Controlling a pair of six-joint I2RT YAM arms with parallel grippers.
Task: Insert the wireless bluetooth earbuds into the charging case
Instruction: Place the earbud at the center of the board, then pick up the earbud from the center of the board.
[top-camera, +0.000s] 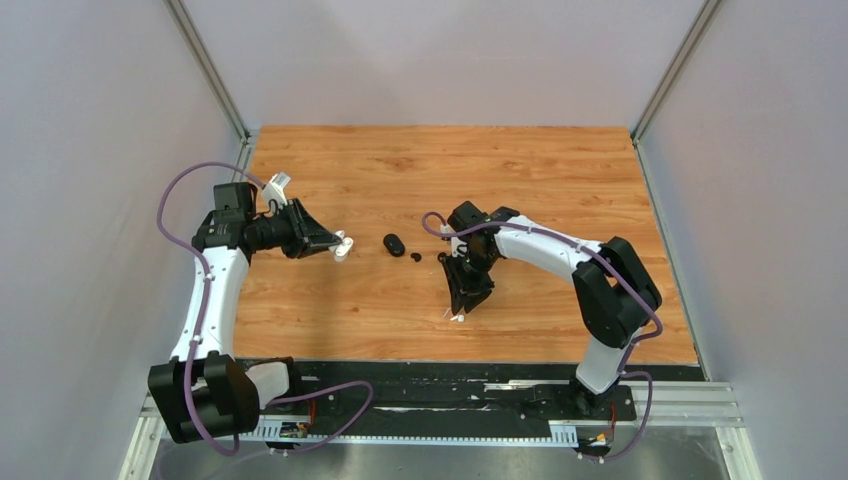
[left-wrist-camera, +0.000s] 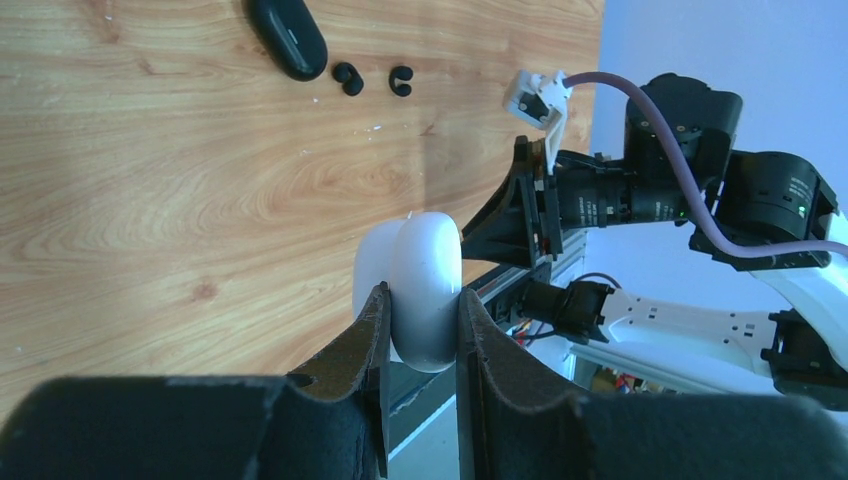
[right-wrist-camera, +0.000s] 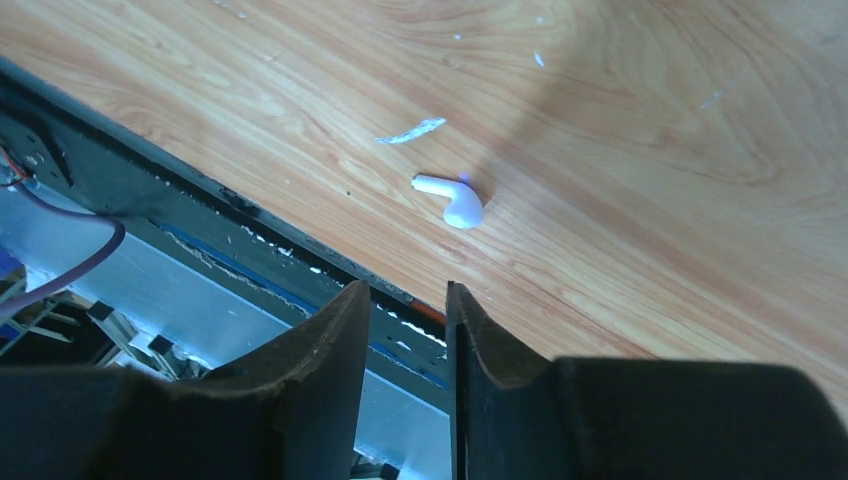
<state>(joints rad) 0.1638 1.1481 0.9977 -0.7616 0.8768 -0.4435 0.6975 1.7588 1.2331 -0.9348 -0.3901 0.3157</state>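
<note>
My left gripper is shut on a white charging case, held off the wooden table at the left; the case also shows in the top view. A black charging case lies at mid-table, with two black earbuds beside it. My right gripper is open and empty, pointing down near the table's front. One white earbud with a short stem lies on the table just beyond its fingertips. A second white earbud is not in view.
The table's front edge and a black rail run close under my right gripper. A small white fleck lies near the white earbud. Grey walls close in the left, right and back sides.
</note>
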